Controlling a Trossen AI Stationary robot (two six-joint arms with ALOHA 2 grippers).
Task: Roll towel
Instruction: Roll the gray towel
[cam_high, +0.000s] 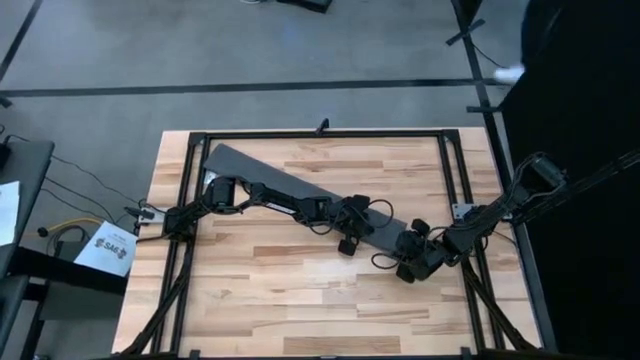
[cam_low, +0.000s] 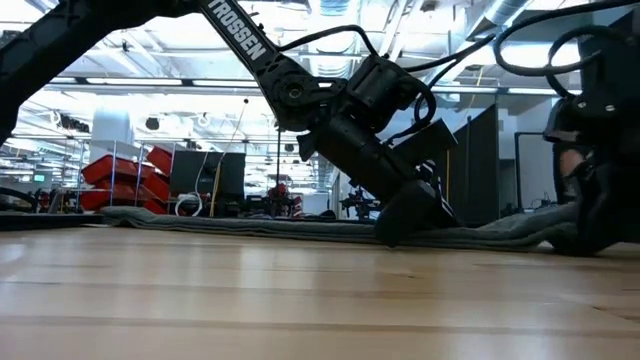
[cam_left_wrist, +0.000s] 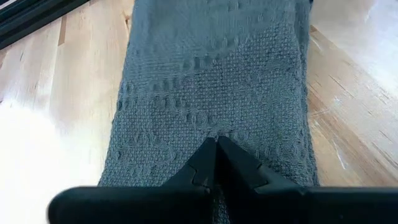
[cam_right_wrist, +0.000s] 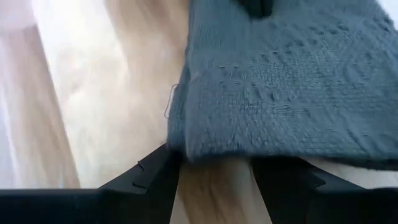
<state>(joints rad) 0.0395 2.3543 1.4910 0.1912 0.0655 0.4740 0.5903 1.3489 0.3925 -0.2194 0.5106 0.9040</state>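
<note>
Towel (cam_high: 270, 180) lies flat as a long dark grey strip running diagonally across the wooden table (cam_high: 300, 290), from the far corner on the left arm's side toward the right arm. The left gripper (cam_high: 352, 235) is down on the strip partway along its length, and the cloth stretches away ahead of it in a narrow band; in the left wrist view its two dark fingers (cam_left_wrist: 205, 165) meet tip to tip, pressed together on the woven surface of the towel (cam_left_wrist: 211, 81). In the low view this gripper (cam_low: 405, 215) is tilted steeply with its tip touching the cloth (cam_low: 250, 222). The right gripper (cam_high: 412, 265) sits at the near end of the strip, beside the left one. In the right wrist view its fingers (cam_right_wrist: 152, 180) stand spread wide, one each side, with the towel's end edge (cam_right_wrist: 280, 93) lying just ahead of them and bare wood between
</note>
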